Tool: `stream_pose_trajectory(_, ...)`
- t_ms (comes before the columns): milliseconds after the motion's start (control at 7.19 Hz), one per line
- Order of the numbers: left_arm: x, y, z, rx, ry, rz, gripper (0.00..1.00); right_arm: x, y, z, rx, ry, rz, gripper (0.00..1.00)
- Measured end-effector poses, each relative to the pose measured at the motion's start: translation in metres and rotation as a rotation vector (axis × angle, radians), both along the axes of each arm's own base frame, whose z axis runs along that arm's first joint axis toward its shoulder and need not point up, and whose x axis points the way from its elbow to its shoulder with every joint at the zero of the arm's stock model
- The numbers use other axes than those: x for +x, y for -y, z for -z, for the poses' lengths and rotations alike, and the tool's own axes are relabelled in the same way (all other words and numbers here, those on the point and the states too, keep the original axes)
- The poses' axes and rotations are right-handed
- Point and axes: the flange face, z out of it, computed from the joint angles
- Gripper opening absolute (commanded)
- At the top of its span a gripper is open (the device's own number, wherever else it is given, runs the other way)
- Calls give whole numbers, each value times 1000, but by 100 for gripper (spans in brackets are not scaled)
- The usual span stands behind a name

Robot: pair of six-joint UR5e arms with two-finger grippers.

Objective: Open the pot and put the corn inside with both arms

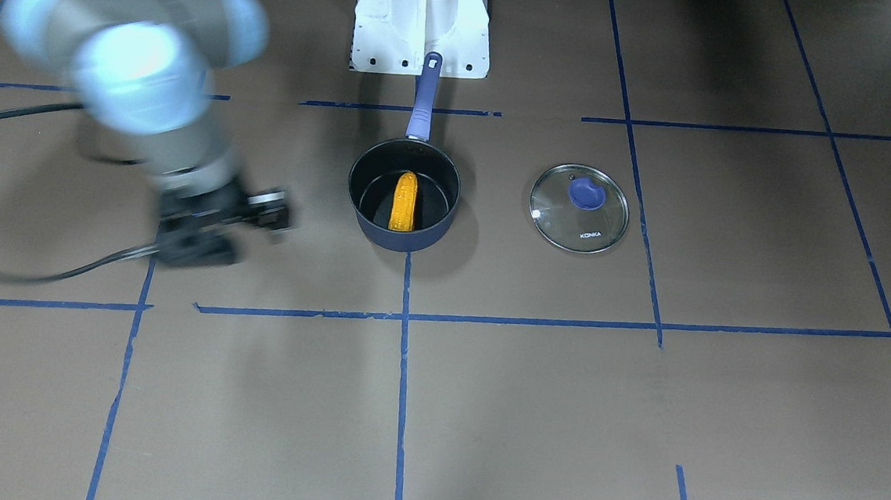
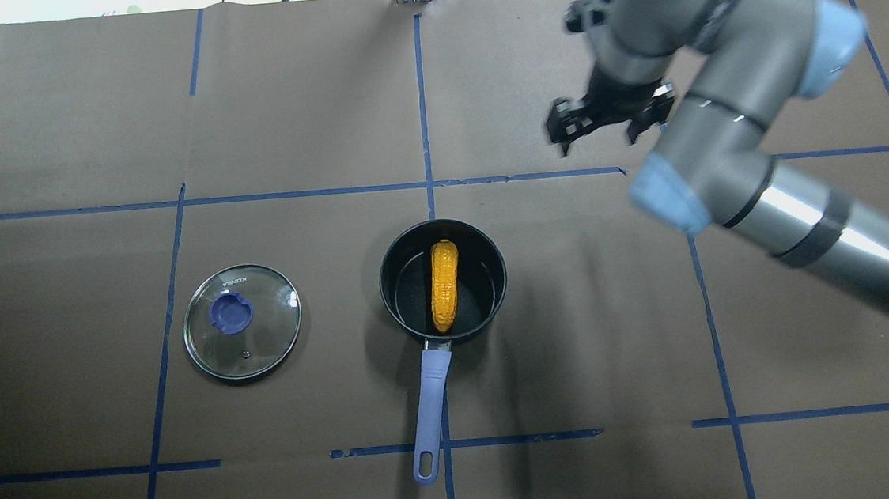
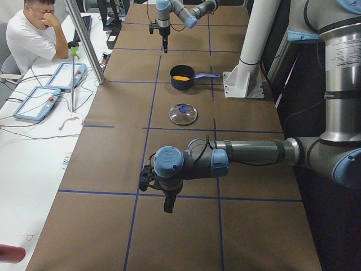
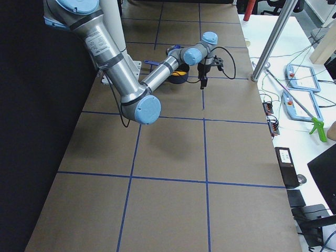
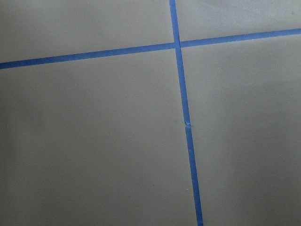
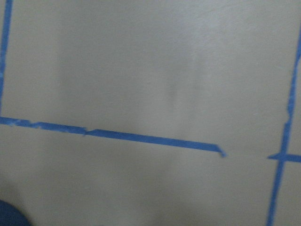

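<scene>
The dark pot [image 2: 486, 278] stands open at the table's middle, its purple-blue handle [image 2: 431, 397] pointing toward the robot. The corn [image 2: 445, 285] lies inside it, also in the front view [image 1: 403, 201]. The glass lid [image 2: 242, 321] lies flat on the table, apart from the pot, on the robot's left [image 1: 579, 208]. My right gripper [image 2: 602, 138] hangs empty with jaws apart, beyond and to the right of the pot; it is blurred in the front view [image 1: 203, 245]. My left gripper [image 3: 167, 206] shows only in the exterior left view, far from the pot; I cannot tell whether it is open or closed.
The white robot base plate [image 1: 422, 21] sits just behind the pot handle's end. A black cable [image 1: 20, 271] loops through the air beside the right arm. An operator [image 3: 34, 39] sits at a side table with teach pendants [image 3: 65, 76]. A metal pole [image 3: 84, 42] stands at the table's far edge.
</scene>
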Motion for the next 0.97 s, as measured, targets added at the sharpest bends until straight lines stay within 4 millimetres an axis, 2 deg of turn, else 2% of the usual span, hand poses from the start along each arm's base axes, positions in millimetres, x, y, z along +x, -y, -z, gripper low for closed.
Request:
stream_pose_trajectory(139, 0, -1, -3, -5, 5, -2, 100, 76, 19, -57, 45, -7, 59, 100)
stream_pose_trajectory(278, 0, 0, -3, -8, 9, -3, 100, 141, 19, -115, 85, -24, 110, 100)
stream_pose_trajectory(417, 0, 0, -2, -7, 10, -3, 100, 207, 3, -176, 114, -45, 154, 99)
stream_pose_trajectory(557, 0, -1, -1, -1, 10, -5, 100, 271, -25, -232, 115, -61, 169, 100)
stream_pose_trajectory(696, 0, -2, 0, 2, 10, -6, 100, 328, -64, -284, 74, -67, 146, 100)
stream_pose_trajectory(835, 0, -3, 0, 3, 10, -6, 100, 368, -105, -327, 12, -57, 103, 100)
stream_pose_trajectory(974, 0, -4, 0, 3, 10, -6, 100, 391, -139, -351, -35, -44, 65, 100)
